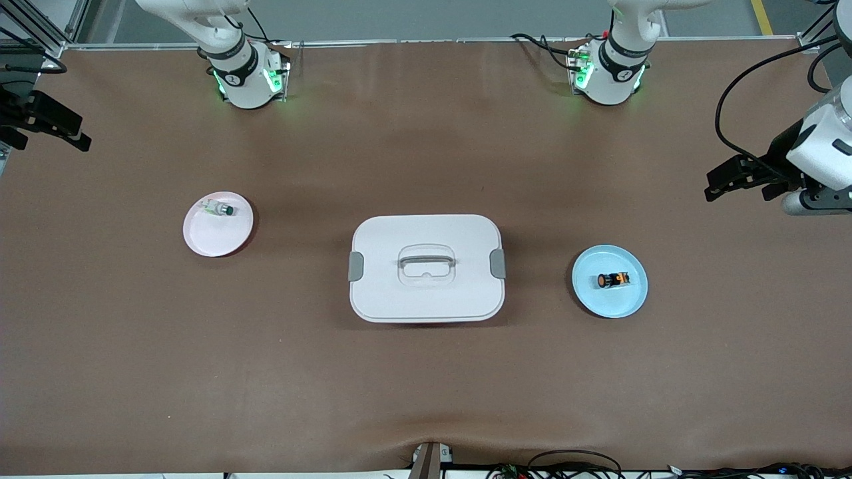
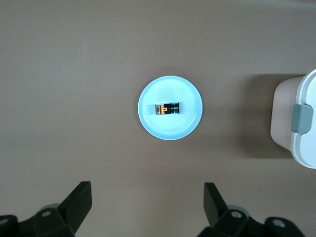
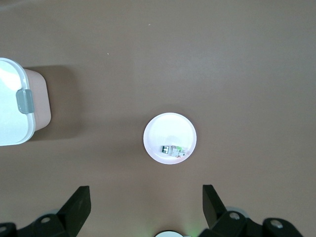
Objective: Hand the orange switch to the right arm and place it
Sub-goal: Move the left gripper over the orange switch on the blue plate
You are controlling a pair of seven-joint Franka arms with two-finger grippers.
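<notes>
Two plates (image 1: 218, 233) (image 1: 622, 303), two small parts (image 1: 220, 208) (image 1: 613, 280), one lidded box (image 1: 426, 293).

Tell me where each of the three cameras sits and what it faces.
Front view: high across the table, facing both arm bases; left gripper over the table.
Left wrist view: looks down on the orange switch in the blue dish; open jaws show.
Right wrist view: looks down on the pink dish; open jaws show.
Shared: both wrist views catch the white box.
</notes>
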